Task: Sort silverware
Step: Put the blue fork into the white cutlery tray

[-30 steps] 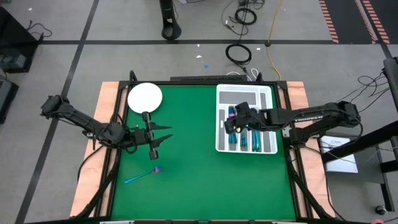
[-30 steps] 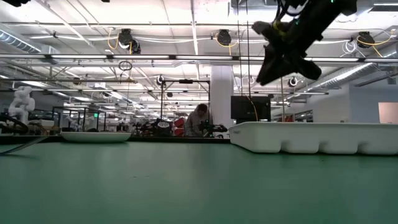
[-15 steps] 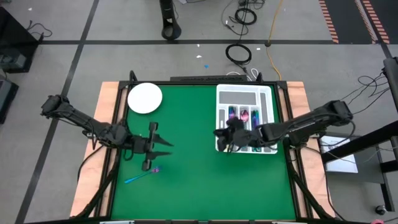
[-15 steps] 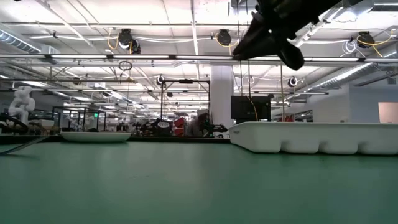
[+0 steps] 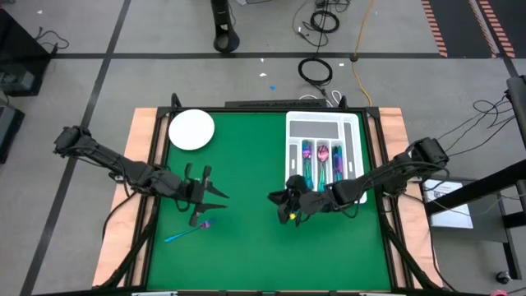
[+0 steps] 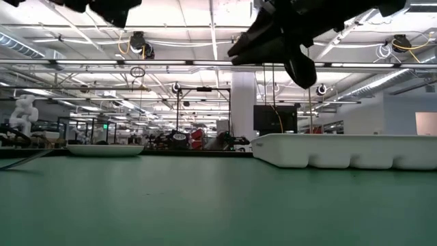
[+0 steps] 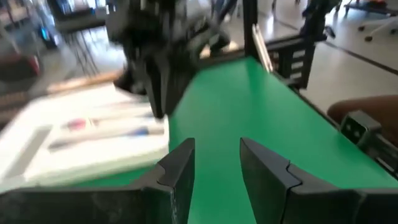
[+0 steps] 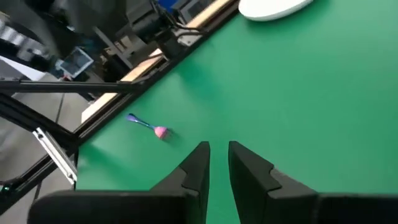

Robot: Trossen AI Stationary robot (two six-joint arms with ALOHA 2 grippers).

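Observation:
One fork (image 5: pixel 188 233) with a pink head and a blue handle lies flat on the green mat near the table's left near corner; it also shows in the right wrist view (image 8: pixel 149 126). More iridescent silverware (image 5: pixel 321 161) lies in the white tray's (image 5: pixel 324 127) compartments. My left gripper (image 5: pixel 217 197) hovers open just beyond the fork, fingers pointing toward the table's right. My right gripper (image 5: pixel 280 206) hangs over the mat left of the tray's near corner, its fingers a narrow gap apart and holding nothing.
A round white plate (image 5: pixel 191 130) sits at the far left corner of the mat. The tray (image 6: pixel 348 152) stands at the far right. Bare green mat (image 5: pixel 246 164) stretches between the two grippers. Wooden borders and black frame rails edge the table.
My right gripper has left the tray, moving toward the table's near edge and left until it is over the open mat. My left gripper has drifted a little toward the near edge, closer to the fork. The fork has stayed where it was.

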